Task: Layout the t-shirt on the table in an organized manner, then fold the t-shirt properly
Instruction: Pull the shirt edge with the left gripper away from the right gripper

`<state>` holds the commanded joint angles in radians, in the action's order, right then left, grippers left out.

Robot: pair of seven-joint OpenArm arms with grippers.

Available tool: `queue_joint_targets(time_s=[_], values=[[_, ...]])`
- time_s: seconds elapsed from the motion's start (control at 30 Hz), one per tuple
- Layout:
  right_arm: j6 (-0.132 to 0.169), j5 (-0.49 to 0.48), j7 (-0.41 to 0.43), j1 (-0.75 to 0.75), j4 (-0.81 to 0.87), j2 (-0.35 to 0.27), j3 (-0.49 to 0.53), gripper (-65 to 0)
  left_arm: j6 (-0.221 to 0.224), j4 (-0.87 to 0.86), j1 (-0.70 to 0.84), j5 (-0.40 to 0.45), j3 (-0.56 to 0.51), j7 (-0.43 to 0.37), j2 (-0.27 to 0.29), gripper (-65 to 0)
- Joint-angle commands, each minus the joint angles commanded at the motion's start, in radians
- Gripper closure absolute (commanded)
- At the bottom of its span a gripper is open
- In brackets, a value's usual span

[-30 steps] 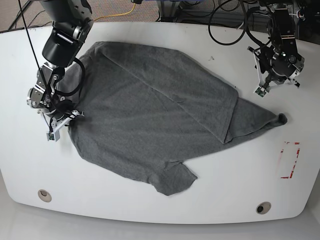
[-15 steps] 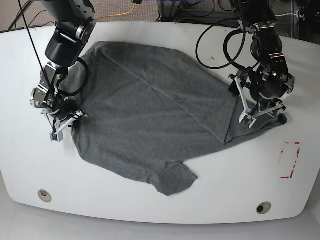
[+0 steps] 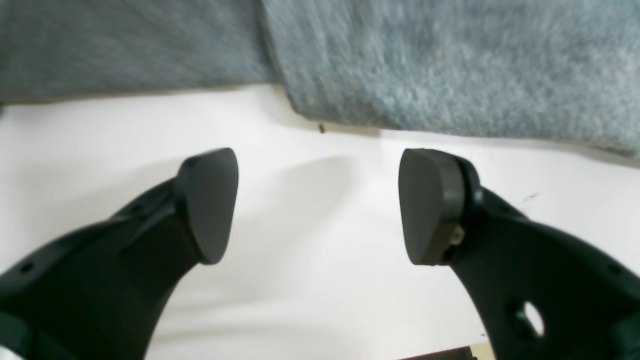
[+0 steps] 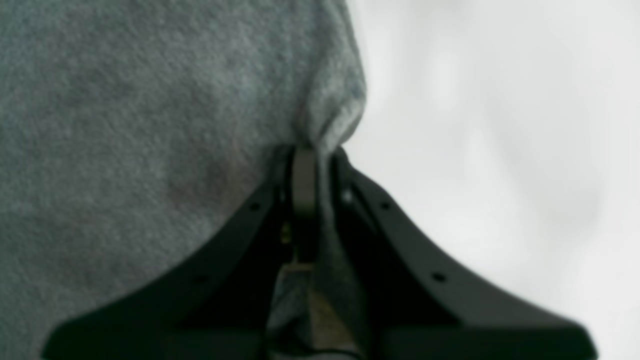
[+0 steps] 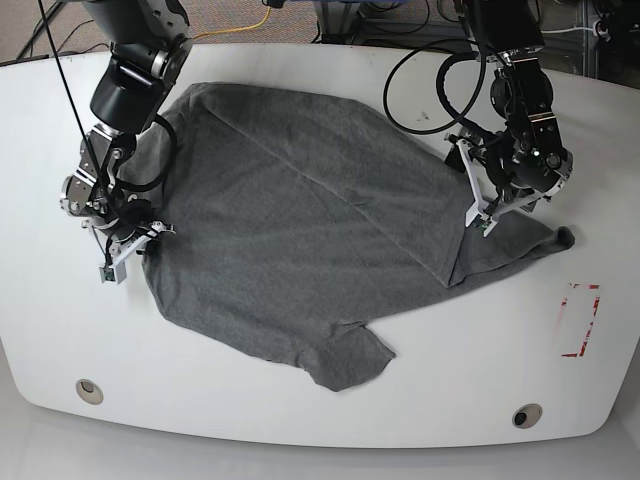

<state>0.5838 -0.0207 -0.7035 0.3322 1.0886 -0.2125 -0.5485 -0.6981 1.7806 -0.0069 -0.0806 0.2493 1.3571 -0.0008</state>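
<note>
The dark grey t-shirt (image 5: 300,220) lies spread and slanted across the white table (image 5: 450,350), one sleeve (image 5: 350,365) pointing at the front edge and a folded-over corner (image 5: 520,245) at the right. My right gripper (image 5: 145,233) is at the shirt's left edge. In the right wrist view my right gripper (image 4: 310,160) is shut on a pinched fold of the t-shirt (image 4: 125,125). My left gripper (image 5: 505,198) hovers at the shirt's right part. In the left wrist view my left gripper (image 3: 320,205) is open over bare table (image 3: 310,290), just short of the t-shirt's edge (image 3: 425,60).
A red tape rectangle (image 5: 580,320) marks the table at the right, beyond the shirt's corner. Two round grommet holes (image 5: 88,390) (image 5: 527,415) sit near the front edge. Black cables (image 5: 440,70) loop from the left arm over the table's far side.
My left arm came down from the far right to the shirt's right part, then shifted slightly up and left. The right gripper has stayed at the shirt's left edge.
</note>
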Motion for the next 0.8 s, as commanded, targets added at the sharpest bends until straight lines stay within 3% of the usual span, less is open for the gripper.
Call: queue_joint_targets(time_s=[0.23,0.43,0.67,0.73,0.8], values=[[0.002,0.000,0.000,0.000,0.000,0.000,0.000,-4.1,0.000,-0.100,-0.017,-0.003,-0.002,-0.031,0.000,-46.9],[0.002,0.000,0.000,0.000,0.000,0.000,0.000,-4.1,0.000,-0.180,-0.021,-0.005,-0.002,-0.072,0.020,-38.9],[0.002,0.000,0.000,0.000,0.000,0.000,0.000,-4.1,0.000,-0.180,-0.021,-0.006,-0.002,-0.081,0.029,-37.4],[0.002,0.000,0.000,0.000,0.000,0.000,0.000,-4.1,0.000,-0.180,-0.021,-0.006,-0.002,-0.091,0.038,-32.8],[0.002,0.000,0.000,0.000,0.000,0.000,0.000,-4.1,0.000,-0.183,-0.021,-0.006,-0.002,-0.094,0.040,-23.7]])
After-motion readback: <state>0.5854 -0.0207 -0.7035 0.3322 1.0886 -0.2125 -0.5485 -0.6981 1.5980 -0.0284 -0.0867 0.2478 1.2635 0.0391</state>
